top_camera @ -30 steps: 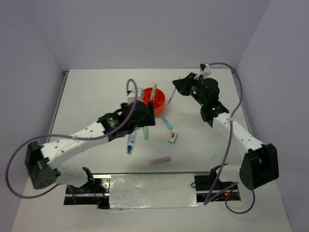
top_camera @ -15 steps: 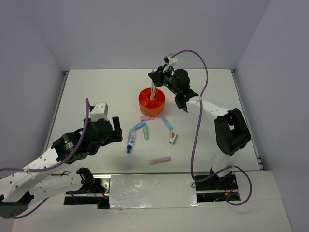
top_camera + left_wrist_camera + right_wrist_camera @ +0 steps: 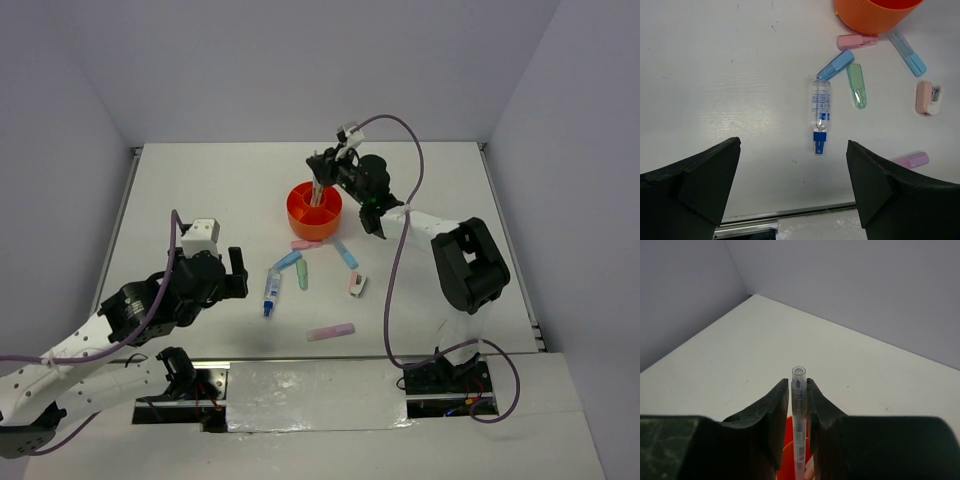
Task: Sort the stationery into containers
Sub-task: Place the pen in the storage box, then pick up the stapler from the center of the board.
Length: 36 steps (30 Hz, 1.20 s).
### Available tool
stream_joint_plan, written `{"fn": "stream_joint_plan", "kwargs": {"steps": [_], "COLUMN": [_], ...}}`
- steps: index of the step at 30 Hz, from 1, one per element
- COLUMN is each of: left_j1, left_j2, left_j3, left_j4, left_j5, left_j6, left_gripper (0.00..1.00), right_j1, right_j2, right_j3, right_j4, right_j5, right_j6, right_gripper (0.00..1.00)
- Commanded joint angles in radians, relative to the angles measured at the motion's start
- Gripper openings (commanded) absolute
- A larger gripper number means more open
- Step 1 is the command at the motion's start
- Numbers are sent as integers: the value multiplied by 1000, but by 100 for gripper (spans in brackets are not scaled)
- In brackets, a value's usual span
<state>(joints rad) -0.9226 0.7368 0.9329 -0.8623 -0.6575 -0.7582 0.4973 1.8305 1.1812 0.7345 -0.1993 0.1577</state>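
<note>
1. The clear-barrelled pen [image 3: 799,390] stands upright with its top end up. Its lower end points down into the round orange organizer [image 3: 786,460]. I cannot tell which compartment lies under the tip.
2. My right gripper [image 3: 799,402] is narrow, opening to let go of the pen just below its top end. Releasing it this high keeps my fingers above the organizer's rim, so the pen can go down vertically.
3. The organizer sits toward the far middle of the table [image 3: 200,200]. My right arm reaches across to it from the right.
4. The unsorted stationery lies flat on the near side of the organizer:
   - the pink highlighter [image 3: 856,41] lies just beside the organizer wall;
   - the blue highlighter [image 3: 835,65] and the green highlighter [image 3: 856,86] lie close together;
   - the white-blue tube [image 3: 820,107] has its clear end at the blue highlighter's tip;
   - a second blue highlighter [image 3: 908,54], a small pink and white stapler and a lilac highlighter [image 3: 912,160] lie further right.
5. My left gripper [image 3: 792,145] is wide apart and holds nothing. It hovers above the table with the tube between its fingers in the wrist view. I judge the tube to be the likely next pick.
6. I judge the step in hand to be depositing the pen. Most of the sorting remains. If the pen is tilted as I release it, it could lean out over the low rim.
</note>
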Motion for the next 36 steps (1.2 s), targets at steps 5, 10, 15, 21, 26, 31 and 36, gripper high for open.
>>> {"fn": "stream_joint_plan", "kwargs": {"steps": [5,10,15,21,26,31,36], "left_j1": [2,2,5,7,8,7,8], "left_j2": [-8,9,26,42,70,49,94], "left_j3": [0,0,6,4,10,-3,4], "left_j4": [29,32,14,8,-14,6,-10], "left_j5": [-4,10,-2,-4,-14,-2,-7], "left_j6": [22,23,2,-12,-27,-15,-24], "left_gripper": [99,99,99,99,99,99,99], "right_j1": [4,24,27,29,38,116,179], "right_j2": [-83,-246,-466,-585,-663,-686,-585], "right_j3": [-97,-150,-140,-159,-261,-336,-338], "right_j4": [132,25,-358,-831,-1067,-1138,-1185], "right_j5": [-20,40,184,256,385,526,567], "right_j6": [-3,20,110,129,282,442,520], "right_gripper": [65,80,82,83,83,83,83]}}
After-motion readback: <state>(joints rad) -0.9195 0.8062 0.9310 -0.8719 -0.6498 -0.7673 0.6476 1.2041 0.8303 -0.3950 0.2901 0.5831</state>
